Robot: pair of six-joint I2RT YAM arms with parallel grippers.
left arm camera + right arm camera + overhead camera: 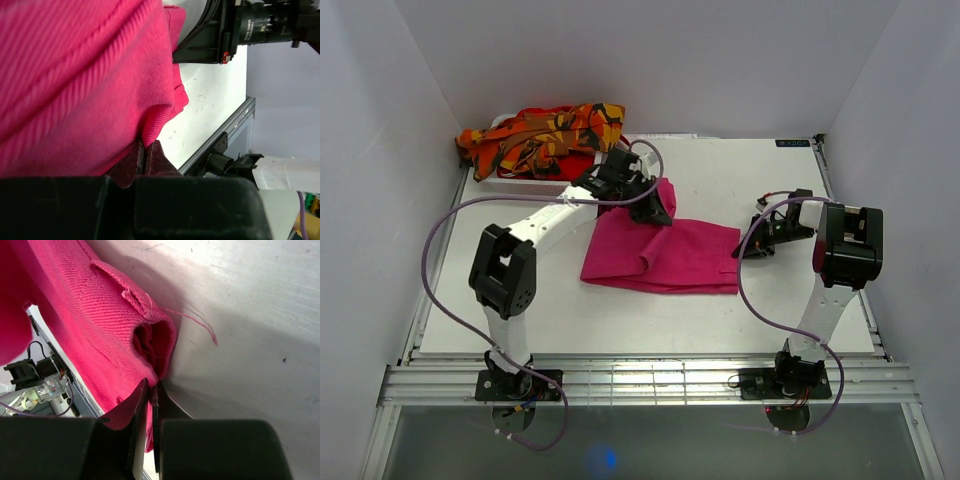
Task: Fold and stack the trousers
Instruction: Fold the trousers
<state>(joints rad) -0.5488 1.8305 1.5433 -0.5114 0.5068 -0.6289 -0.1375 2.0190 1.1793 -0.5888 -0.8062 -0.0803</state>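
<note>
The magenta-pink trousers (665, 255) lie partly folded in the middle of the table. My left gripper (655, 208) is over the middle of their far side, shut on a fold of the pink cloth (155, 117). At their right edge my right gripper (745, 247) is shut on the pink hem (155, 347), low over the table. A loose thread trails from that hem. The orange camouflage trousers (545, 130) are heaped over the white basket (520, 183) at the back left.
The table's metal rail (640, 380) runs along the near edge, and grey walls close in the back and both sides. The right arm's black body (250, 25) shows at the top of the left wrist view.
</note>
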